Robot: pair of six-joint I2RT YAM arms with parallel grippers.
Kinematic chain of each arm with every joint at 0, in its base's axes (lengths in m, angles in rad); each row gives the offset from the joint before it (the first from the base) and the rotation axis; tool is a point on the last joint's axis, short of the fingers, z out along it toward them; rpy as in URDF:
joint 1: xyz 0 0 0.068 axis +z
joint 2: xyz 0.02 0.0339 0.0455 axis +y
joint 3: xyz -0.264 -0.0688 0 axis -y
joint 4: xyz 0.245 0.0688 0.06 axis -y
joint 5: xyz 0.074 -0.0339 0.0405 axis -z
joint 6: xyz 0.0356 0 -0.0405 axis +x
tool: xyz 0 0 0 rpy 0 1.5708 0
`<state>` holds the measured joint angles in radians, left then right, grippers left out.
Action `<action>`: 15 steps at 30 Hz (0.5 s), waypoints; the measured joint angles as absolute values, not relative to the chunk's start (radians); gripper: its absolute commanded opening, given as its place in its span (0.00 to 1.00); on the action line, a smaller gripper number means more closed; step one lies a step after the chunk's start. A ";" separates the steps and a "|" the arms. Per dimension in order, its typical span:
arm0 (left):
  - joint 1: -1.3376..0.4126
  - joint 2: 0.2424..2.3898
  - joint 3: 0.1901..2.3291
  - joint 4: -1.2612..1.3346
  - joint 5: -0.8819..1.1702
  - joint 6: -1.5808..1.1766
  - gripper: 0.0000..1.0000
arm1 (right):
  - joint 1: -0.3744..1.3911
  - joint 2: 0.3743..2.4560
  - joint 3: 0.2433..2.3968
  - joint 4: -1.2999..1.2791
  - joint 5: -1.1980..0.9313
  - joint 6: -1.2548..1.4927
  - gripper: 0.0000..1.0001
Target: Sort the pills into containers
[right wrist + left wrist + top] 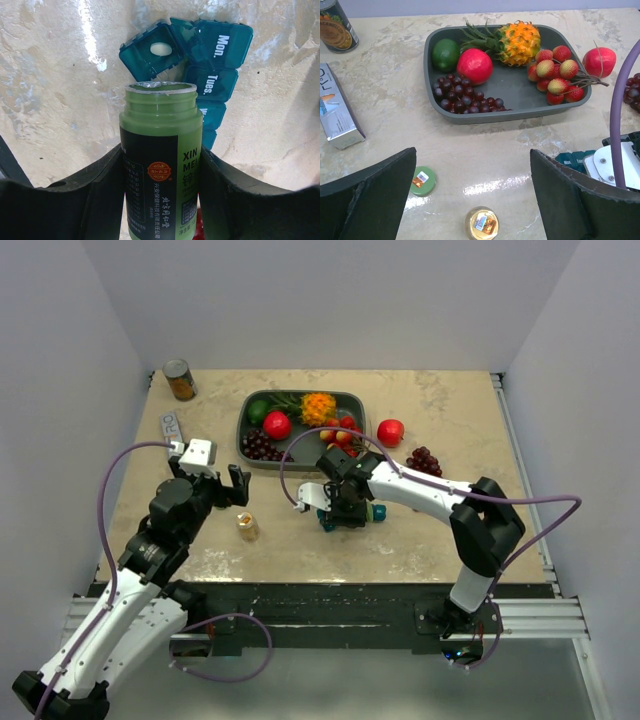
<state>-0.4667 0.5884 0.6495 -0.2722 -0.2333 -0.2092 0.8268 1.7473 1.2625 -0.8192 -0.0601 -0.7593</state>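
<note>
Right hand [161,170] is pinched round the uncapped green bottle [160,115], aimed at the teal containers [216,80] on the bench [50,75], one pill [160,48] inside. Pouring step; next lid probably needs to be opened.

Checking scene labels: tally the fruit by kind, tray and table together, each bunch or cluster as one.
lime: 1
pineapple: 1
red round fruit: 2
grape bunches: 2
lychee cluster: 1
Total: 7
</note>
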 measured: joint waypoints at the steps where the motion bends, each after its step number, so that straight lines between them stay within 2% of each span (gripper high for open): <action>1: -0.466 0.588 0.649 -0.273 -0.234 -0.209 0.99 | 0.828 1.747 1.265 -0.821 -0.058 -0.759 0.00; 15: -0.457 0.565 0.649 -0.275 -0.269 -0.225 1.00 | 0.859 1.806 1.305 -0.869 -0.017 -0.759 0.00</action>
<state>-0.4572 0.5648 0.6495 -0.2752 -0.2687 -0.2249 0.8593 1.8061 1.3052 -0.8688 -0.0170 -0.7589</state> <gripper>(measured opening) 0.994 0.539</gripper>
